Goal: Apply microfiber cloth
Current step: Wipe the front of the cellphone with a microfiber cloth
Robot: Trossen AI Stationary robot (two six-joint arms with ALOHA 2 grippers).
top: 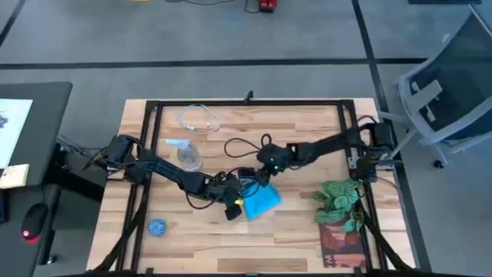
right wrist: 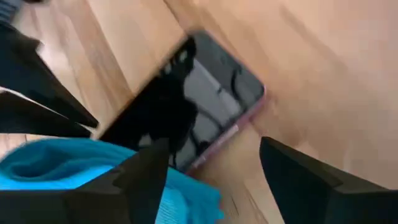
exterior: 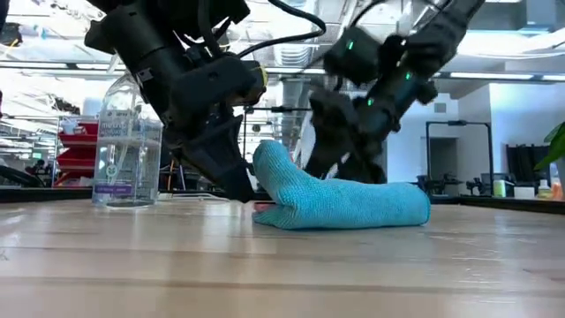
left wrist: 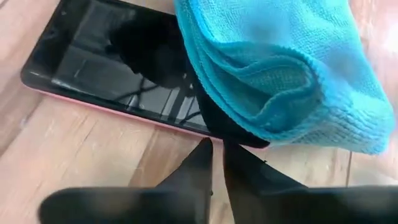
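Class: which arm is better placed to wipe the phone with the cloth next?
Probably left: the left gripper, fingers nearly together, sits at the microfiber cloth overlapping the phone. The right gripper hovers open.

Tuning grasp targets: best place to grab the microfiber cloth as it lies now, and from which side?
Probably the raised fold of the microfiber cloth, on the side near the left gripper. That hump stands clear of the table, while the rest lies flat and partly over the phone. Come from above, fingers straddling the fold.
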